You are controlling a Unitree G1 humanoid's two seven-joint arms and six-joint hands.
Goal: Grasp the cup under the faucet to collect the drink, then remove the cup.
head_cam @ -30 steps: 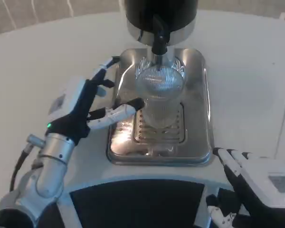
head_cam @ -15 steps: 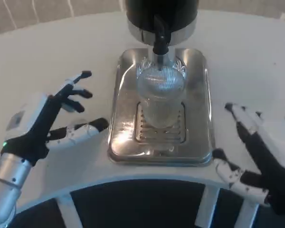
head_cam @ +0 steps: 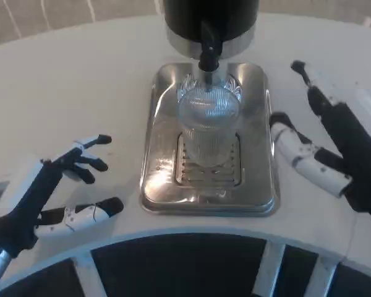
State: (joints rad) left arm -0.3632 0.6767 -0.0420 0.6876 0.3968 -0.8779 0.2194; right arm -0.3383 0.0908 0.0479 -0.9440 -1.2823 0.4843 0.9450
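While both arms flank the tray, left robot hand above the table, fingers spread, empty — right robot hand beside the tray, fingers apart — cup upright under the faucet.

- White round table, matte top, soft even light, no hard shadows.
- Past far edge: grey-beige floor w/ thin pale lines.
- Dark gap below near table rim.
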